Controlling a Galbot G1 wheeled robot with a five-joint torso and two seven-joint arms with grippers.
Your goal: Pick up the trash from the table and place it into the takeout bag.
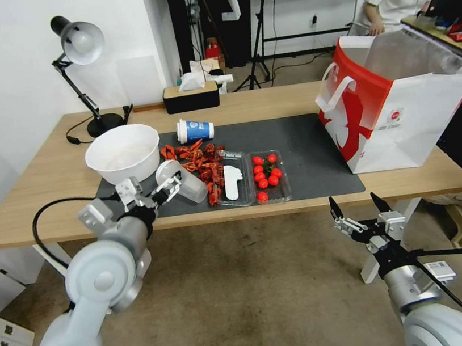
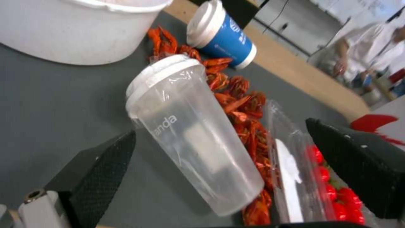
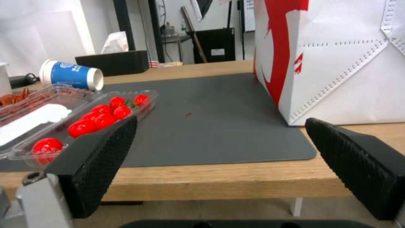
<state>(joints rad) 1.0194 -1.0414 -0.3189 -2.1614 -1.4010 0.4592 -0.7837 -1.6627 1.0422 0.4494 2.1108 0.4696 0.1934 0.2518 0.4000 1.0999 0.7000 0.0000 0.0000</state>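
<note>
The left end effector (image 1: 151, 193) hangs over the near left part of the mat (image 1: 308, 150) with its jaws spread wide. The clear cup (image 1: 183, 181) lies on its side between the two black fingers (image 2: 95, 172), lid end pointing away from the wrist. In the left wrist view there is a gap between the cup (image 2: 192, 133) and each pad, so nothing is gripped.

The right end effector (image 1: 361, 213) hovers in front of the near edge of the bench (image 1: 42, 176), below the bag, also fully open and empty. Its fingers (image 3: 95, 158) frame the mat (image 3: 211, 126) and the bag's lower corner in the right wrist view.

Just beyond the clear cup sits a white bowl (image 1: 123, 152). The blue-labelled cup (image 1: 195, 130) lies on its side further back on the mat. A scatter of red shells (image 1: 198, 163) runs from there toward the near edge, touching the clear cup. Beside them lie two clear trays, the nearer one holding a white piece and the other small red tomatoes (image 1: 266, 176).

The bag (image 1: 400, 109) stands upright and open at the right end of the mat, well apart from the rest.
</note>
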